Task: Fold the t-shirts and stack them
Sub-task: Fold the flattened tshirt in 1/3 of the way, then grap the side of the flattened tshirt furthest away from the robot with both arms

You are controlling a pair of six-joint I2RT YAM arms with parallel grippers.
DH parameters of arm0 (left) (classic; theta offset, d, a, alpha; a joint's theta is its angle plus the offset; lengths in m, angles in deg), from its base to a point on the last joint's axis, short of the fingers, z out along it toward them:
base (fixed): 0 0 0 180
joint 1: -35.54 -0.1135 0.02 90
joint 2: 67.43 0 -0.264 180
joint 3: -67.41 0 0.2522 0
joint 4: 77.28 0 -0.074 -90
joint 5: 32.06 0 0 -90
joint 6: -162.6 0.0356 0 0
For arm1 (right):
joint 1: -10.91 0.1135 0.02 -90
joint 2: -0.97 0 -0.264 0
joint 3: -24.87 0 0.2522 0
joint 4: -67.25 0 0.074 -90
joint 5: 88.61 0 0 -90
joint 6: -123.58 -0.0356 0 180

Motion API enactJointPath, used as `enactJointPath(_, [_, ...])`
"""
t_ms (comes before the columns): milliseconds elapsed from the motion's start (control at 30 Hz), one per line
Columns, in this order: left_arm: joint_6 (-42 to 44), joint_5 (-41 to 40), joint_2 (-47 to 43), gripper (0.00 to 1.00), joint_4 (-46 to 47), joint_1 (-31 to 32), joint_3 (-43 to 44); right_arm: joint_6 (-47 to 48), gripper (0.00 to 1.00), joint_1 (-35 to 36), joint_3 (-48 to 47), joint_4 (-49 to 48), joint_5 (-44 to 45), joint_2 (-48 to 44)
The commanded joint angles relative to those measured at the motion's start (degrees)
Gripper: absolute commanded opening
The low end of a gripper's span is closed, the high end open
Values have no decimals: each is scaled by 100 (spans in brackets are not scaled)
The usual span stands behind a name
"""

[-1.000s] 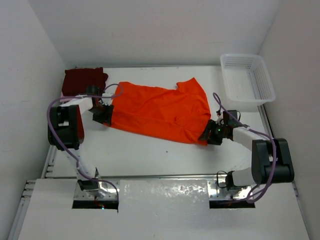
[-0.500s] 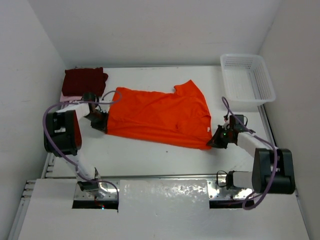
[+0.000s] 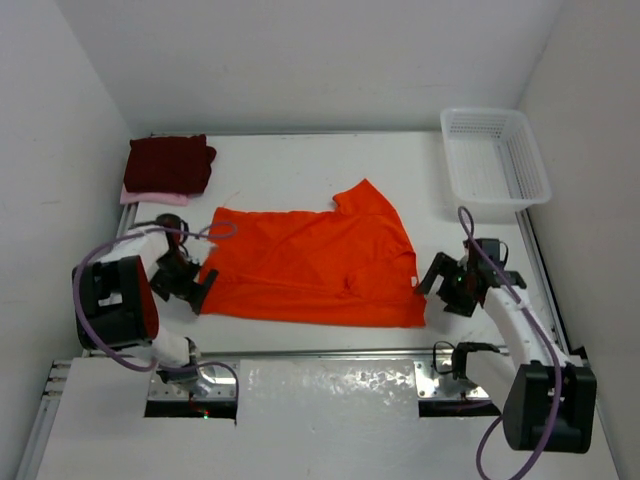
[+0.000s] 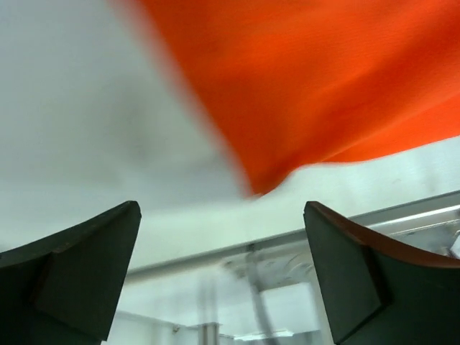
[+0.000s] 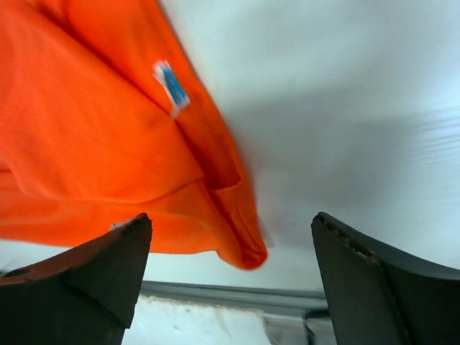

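White bench [image 3: 300, 185] carries the shirt [image 3: 310, 270] flat; my left gripper [image 3: 188, 284] and right gripper [image 3: 450, 282] gape empty beside it; I'd pinch matching corners evenly.

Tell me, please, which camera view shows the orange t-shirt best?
The top external view: the whole orange t-shirt lies spread out there, its full outline in view. The left wrist view catches only one blurred corner; the right wrist view shows one corner with a small blue tag.

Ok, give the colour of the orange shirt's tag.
The tag is blue, clearest in the right wrist view.
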Motion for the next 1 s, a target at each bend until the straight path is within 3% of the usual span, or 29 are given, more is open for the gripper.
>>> enactJointPath(0, [297,-620,-152,97,-214,-517,1180,710,89,-17,-1279,640,989,-99])
enactJointPath(100, [44,88,155,100,-567,-782,3425,1291,87,245,-3138,397,912,409])
enactJointPath(167, [-185,687,463,99,-375,-765,3968,1458,81,657,-3924,290,955,1336])
enactJointPath(200, [-256,1238,586,95,-243,-712,4283,1642,74,947,-4720,316,964,1725])
enactJointPath(233, [-344,1374,935,80,-42,-625,4400,1687,62,1011,-5093,351,877,2121])
enactJointPath(267, [-571,1297,1165,20,4,-354,4523,1662,43,1047,-5471,456,806,2917])
enactJointPath(300, [-686,1209,1402,2,4,-212,4820,1557,13,1082,-6092,474,710,3281])
enactJointPath(367, [-801,1217,2088,4,-57,147,5172,1538,10,1161,-6580,422,621,4263])
enactJointPath(400, [-862,1139,2255,13,-14,236,5244,1529,25,1187,-7035,422,595,4583])
enactJointPath(433, [-924,1060,2561,28,100,298,5323,1529,32,1205,-7239,422,447,4890])
enactJointPath(467, [-1072,911,2712,35,162,351,5411,1538,34,1223,-7485,430,419,5207])
enactJointPath(500, [-1178,866,2844,37,223,343,5585,1529,37,1258,-7870,430,428,5793])
enactJointPath(533, [-1258,831,3107,38,250,343,5700,1529,48,1258,-8048,422,402,6086])
enactJointPath(633, [-1504,874,3494,45,355,334,5947,1626,54,1346,-8918,500,384,7260])
enactJointPath(767, [-1707,1049,3829,47,417,334,5930,1618,57,1425,-10043,914,612,8478])
enactJointPath(967, [-1751,1146,3944,49,891,325,5403,1626,57,1574,-9203,-25,734,8646])
